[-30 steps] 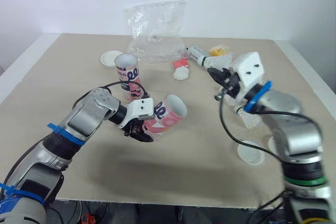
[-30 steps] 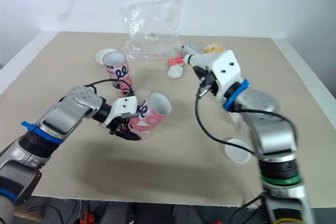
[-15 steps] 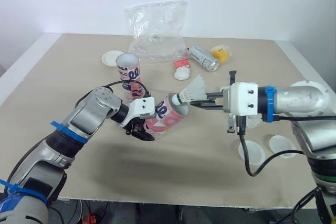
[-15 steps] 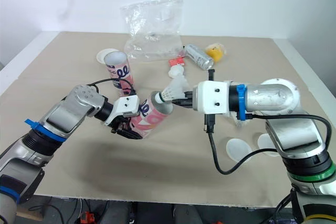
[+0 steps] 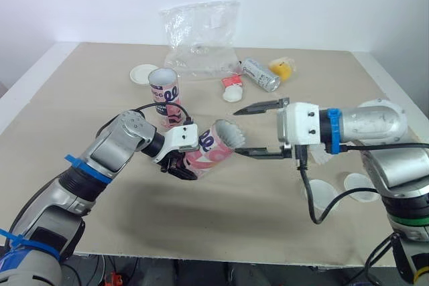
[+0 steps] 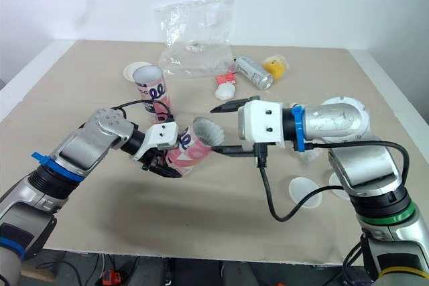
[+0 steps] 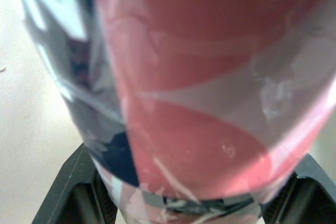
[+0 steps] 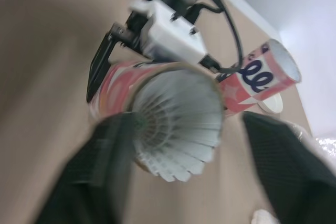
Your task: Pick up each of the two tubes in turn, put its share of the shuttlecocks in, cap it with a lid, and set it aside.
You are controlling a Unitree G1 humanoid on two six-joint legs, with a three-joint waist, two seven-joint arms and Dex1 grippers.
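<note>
Left eye view, left pincer (image 5: 177, 167): clamped around pink tube (image 5: 213, 144), tilted above the desk (image 5: 80, 98), mouth facing right pincer (image 5: 238, 130). Spread wide just off that mouth, one finger each side: right pincer. Seated in the mouth, feathers outward: shuttlecock (image 8: 176, 121). Upright beyond left pincer: second tube (image 5: 163, 95).

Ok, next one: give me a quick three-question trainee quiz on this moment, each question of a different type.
1. Fill in: the second tube stands ___ on the table.
2. True or false: the right gripper is shut on the shuttlecock in front of it.
3. Choose one. That shuttlecock sits: A) in the mouth of the tilted tube held by the left gripper; B) flat on the table; C) inside the second tube.

Key: 1 upright. 2 false, its fingers are spread apart. 3 A.
</note>
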